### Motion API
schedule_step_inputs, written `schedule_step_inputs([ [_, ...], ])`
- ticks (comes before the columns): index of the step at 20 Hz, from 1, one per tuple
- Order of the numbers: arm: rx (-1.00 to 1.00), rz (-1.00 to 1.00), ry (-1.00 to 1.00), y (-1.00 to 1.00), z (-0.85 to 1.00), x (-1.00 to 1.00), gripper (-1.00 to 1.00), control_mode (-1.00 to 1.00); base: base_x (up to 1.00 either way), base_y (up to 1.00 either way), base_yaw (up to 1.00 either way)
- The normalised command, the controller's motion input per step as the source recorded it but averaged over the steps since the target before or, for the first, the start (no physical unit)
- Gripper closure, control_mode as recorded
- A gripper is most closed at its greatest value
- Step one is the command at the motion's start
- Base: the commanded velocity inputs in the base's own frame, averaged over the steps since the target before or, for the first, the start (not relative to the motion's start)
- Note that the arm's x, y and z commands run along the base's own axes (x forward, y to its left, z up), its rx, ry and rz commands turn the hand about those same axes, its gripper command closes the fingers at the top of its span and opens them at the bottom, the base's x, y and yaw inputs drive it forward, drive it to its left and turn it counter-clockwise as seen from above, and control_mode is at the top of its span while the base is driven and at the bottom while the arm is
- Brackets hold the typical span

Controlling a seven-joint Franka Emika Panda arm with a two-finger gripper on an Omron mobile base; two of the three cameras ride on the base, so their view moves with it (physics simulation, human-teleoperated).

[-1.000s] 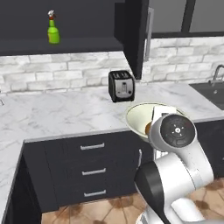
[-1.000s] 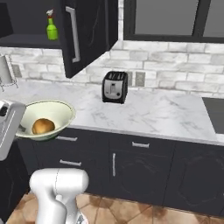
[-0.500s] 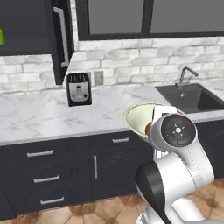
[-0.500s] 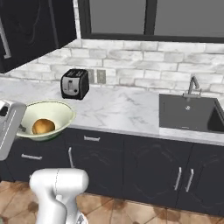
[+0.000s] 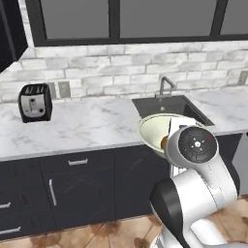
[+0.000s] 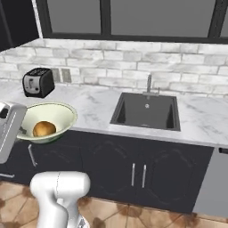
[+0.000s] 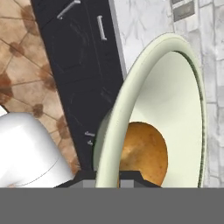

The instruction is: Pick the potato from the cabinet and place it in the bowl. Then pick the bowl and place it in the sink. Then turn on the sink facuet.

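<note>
My gripper (image 7: 107, 178) is shut on the near rim of the pale cream-green bowl (image 6: 48, 121), holding it in the air in front of the counter edge. The orange-brown potato (image 6: 43, 128) lies inside the bowl (image 7: 151, 92), low against its wall; in the hand view the potato (image 7: 144, 153) sits just past the fingertips. The black sink (image 6: 147, 110) is set in the marble to the right of the bowl, with the slim grey faucet (image 6: 149, 83) behind it. In the left base view the bowl (image 5: 157, 128) hangs just before the sink (image 5: 172, 107) and faucet (image 5: 165, 85).
A black-and-silver toaster (image 5: 34, 102) stands on the marble counter (image 5: 87, 126) to the left. Dark base cabinets with drawers (image 5: 72, 189) run under the counter. A dark wall cabinet panel (image 6: 18, 20) shows at the upper left, and dark windows (image 6: 133, 18) sit above the brick wall.
The base has driven right, so the whole scene has slid left: the bottle and open cabinet have left the views and the sink now lies ahead. The bowl with the potato stays held.
</note>
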Motion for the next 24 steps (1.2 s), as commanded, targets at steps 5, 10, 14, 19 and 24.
schedule_step_inputs([
  [5,0.00,0.00,0.00,0.00,0.00,0.00,1.00,1.00,0.17,-1.00,0.00],
  [10,0.00,0.00,0.00,0.00,0.00,0.00,1.00,1.00,0.56,-1.00,-0.03],
  [14,0.00,0.00,0.00,0.00,0.00,0.00,1.00,1.00,0.91,-0.96,-0.11],
  [19,0.00,0.00,0.00,0.00,0.00,0.00,1.00,1.00,0.77,-0.81,-0.13],
  [24,0.00,0.00,0.00,0.00,0.00,0.00,1.00,1.00,0.47,-0.05,-0.03],
])
